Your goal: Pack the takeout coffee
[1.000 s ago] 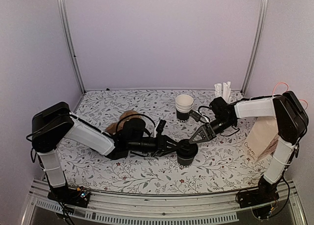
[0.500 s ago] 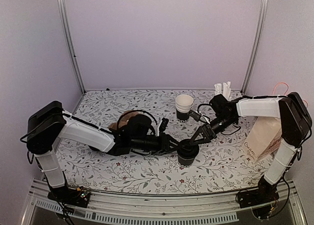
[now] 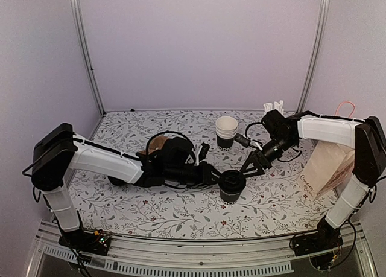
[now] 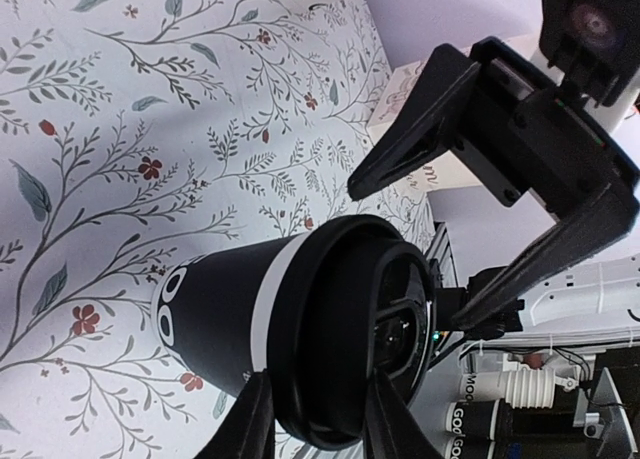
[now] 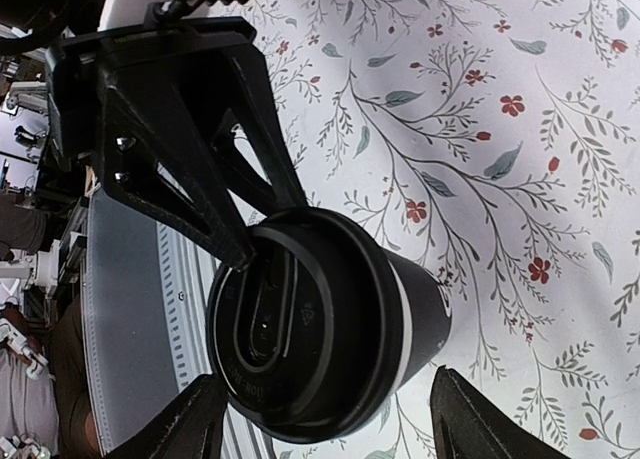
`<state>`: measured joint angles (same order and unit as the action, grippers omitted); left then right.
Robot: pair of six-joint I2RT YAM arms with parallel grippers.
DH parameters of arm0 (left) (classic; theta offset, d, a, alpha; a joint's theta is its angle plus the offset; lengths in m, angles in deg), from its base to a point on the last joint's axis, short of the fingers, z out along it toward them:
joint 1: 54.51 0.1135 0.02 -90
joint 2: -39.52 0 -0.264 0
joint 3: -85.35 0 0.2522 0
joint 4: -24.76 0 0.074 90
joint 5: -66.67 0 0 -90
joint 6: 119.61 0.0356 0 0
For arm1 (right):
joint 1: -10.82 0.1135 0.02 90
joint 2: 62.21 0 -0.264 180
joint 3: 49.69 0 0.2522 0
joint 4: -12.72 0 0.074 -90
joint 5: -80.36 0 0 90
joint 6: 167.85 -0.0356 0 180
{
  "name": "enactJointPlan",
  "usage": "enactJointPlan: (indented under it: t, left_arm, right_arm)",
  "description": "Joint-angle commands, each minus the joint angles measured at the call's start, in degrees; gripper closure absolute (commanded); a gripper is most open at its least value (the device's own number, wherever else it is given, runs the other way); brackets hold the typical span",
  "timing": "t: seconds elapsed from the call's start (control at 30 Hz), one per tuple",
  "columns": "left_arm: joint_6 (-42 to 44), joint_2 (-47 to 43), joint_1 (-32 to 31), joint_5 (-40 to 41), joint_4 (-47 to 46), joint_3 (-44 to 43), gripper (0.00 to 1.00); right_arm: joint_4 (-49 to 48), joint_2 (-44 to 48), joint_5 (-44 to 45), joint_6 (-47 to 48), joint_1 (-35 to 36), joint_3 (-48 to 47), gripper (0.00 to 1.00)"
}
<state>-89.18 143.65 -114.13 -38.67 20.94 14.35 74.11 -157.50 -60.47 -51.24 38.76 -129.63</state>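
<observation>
The takeout coffee (image 3: pixel 231 186), a small paper cup with a black lower band and a black lid, stands on the floral table. My left gripper (image 3: pixel 218 178) reaches in from the left and is shut on the cup's lid rim; in the left wrist view its fingers (image 4: pixel 248 424) press either side of the lid (image 4: pixel 350 329). My right gripper (image 3: pixel 249 167) hovers just up and right of the cup and is open. In the right wrist view its fingers (image 5: pixel 200 419) stand wide of the lid (image 5: pixel 300 329) without touching it.
A stack of lidless cups (image 3: pixel 226 131) stands behind the coffee. A white cup with pale sticks (image 3: pixel 274 110) is at the back right. A brown paper bag (image 3: pixel 325 168) leans at the right edge. A brown object (image 3: pixel 158 143) lies behind my left arm.
My right gripper has opened off the lid and drawn back up and to the right. My left gripper has kept its hold on the cup and barely moved.
</observation>
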Motion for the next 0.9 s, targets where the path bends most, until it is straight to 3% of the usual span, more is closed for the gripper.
enactJointPlan:
  t: [0.0,0.13,0.37,0.77,0.87]
  left_arm:
    - [2.72,1.69,-0.24,3.97,11.86,2.33,0.73]
    - [3.26,1.67,-0.25,3.99,12.2,1.65,0.73]
    - [3.41,1.84,-0.27,3.98,12.22,1.51,0.73]
    - [3.63,1.93,-0.25,3.91,12.42,1.69,0.73]
    - [3.76,2.16,-0.25,3.91,12.28,1.66,0.73]
  right_arm:
    - [1.07,2.27,3.29,-0.85,-1.73,1.36,0.27]
    - [1.1,2.37,3.9,-1.86,-2.19,2.05,0.32]
    - [1.03,0.57,2.58,-2.27,-2.24,3.09,0.59]
    - [0.31,-3.15,4.3,-3.14,-2.25,4.13,0.65]
    - [0.06,-2.94,4.97,-2.64,-2.23,5.37,0.71]
